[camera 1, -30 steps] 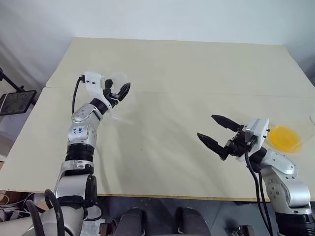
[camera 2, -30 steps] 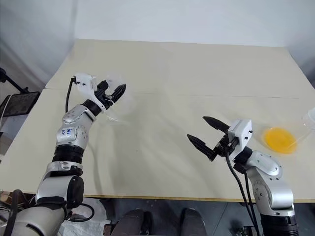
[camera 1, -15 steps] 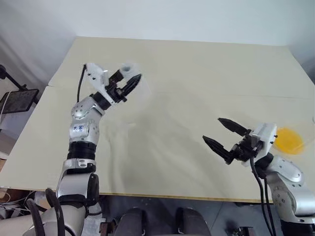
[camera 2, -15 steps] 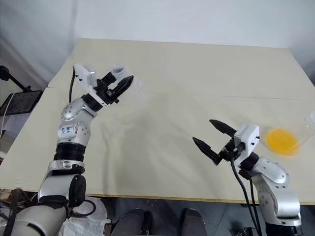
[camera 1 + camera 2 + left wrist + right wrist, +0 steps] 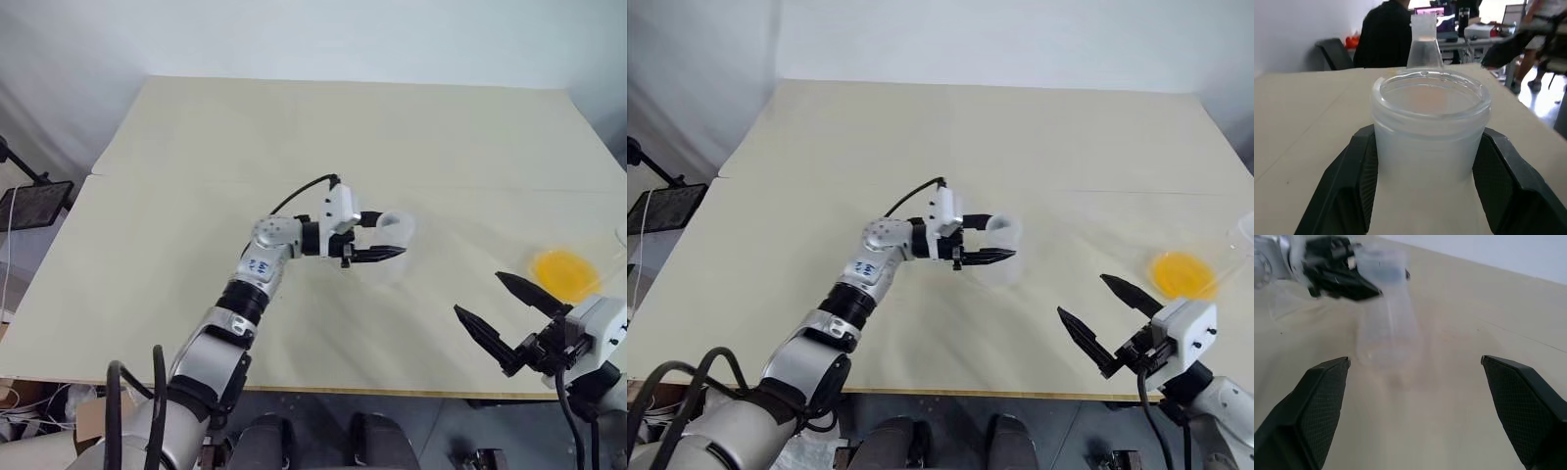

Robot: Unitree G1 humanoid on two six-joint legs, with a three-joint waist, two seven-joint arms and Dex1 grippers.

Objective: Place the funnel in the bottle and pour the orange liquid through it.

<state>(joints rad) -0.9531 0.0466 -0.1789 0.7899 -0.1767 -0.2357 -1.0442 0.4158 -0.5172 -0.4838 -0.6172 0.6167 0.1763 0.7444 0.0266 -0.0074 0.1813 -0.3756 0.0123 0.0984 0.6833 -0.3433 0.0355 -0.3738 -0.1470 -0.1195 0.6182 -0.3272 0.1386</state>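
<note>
Near the table's middle, the bottle stands upright, clamped below its rim by the left gripper. The orange liquid lies well to its right, nearer the wide-open, empty right gripper. The funnel perhaps lies by the left arm; nothing intervenes.

The left arm was built of rounded silver-grey segments joined by black ribbed collars, with a small blue marking on the segment nearest the wrist. A white boxy wrist block sat beside the left gripper, and a thin black cable arched from that block back along the arm. The gripper's two fingers were matte black, tapered and finely textured on their inner faces. The right gripper had matching pointed black fingers on a white block, with black cables hanging below it.
</note>
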